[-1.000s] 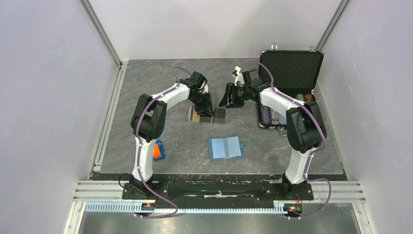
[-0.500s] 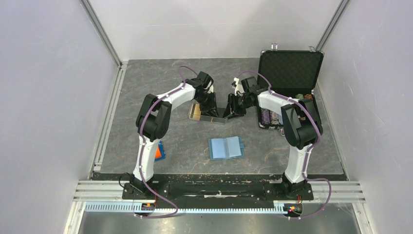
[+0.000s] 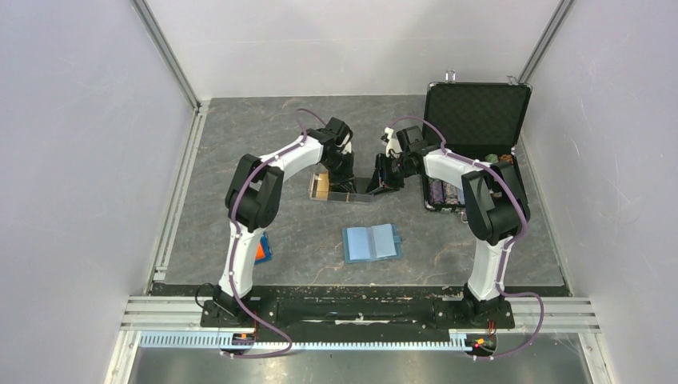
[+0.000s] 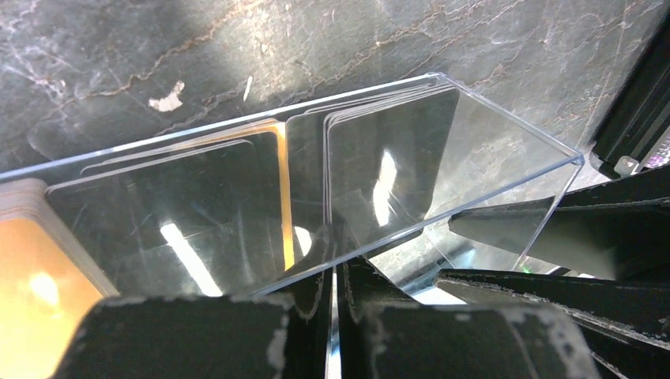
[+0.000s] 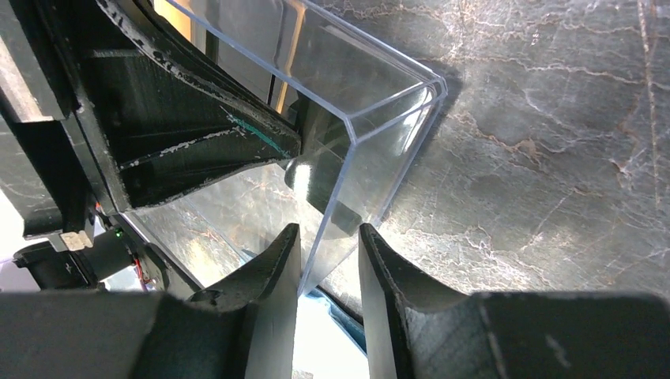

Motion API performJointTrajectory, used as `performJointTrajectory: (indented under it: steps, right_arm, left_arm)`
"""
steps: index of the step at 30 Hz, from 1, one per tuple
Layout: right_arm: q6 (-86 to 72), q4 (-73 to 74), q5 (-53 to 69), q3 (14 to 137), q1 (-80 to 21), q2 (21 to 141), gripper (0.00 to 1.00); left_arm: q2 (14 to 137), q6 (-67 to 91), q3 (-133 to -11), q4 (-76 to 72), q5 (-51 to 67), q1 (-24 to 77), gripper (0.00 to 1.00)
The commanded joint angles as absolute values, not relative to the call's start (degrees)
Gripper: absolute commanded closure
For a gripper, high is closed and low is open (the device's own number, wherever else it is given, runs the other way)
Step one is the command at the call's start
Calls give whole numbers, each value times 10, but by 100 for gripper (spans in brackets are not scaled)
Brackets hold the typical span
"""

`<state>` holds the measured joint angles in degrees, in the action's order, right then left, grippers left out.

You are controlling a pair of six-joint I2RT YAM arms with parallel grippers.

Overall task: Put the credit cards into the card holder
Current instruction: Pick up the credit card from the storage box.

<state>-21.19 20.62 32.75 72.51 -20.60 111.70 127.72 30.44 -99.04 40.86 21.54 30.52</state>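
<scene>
A clear tray (image 3: 361, 194) holds the credit cards: an orange stack (image 4: 31, 316) at its left and black cards (image 4: 395, 158) at its right. My left gripper (image 3: 342, 176) reaches down into the tray between the stacks. Its jaws (image 4: 332, 246) are shut, with no card to be seen between them. My right gripper (image 3: 382, 181) sits at the tray's right end. It is open (image 5: 328, 237), one finger on each side of the clear end wall (image 5: 379, 110). The teal-blue card holder (image 3: 372, 242) lies open nearer the arm bases.
An open black case (image 3: 477, 112) with chips stands at the right, close behind the right arm. An orange-and-blue block (image 3: 260, 246) lies beside the left arm's lower link. Metal rails (image 3: 172, 200) edge the table on the left.
The left gripper's jaws have shut. The right gripper has moved down to the tray's right end and its jaws have narrowed around the wall.
</scene>
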Motion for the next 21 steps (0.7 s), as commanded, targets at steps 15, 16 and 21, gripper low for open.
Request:
performJointTrajectory:
  steps: [15,16,21]
  right_arm:
    - [-192,226,333,715,-209,1121,74]
    - [-193,228,334,716,-209,1119,74]
    - [-205,237,333,718,-211,1111,74]
  left_arm:
    - [1281,277,-1068,497,148,331,95]
    - [1282,277,-1070,498,148,332,94]
    - [1284,274,-1082,503,145,333,92]
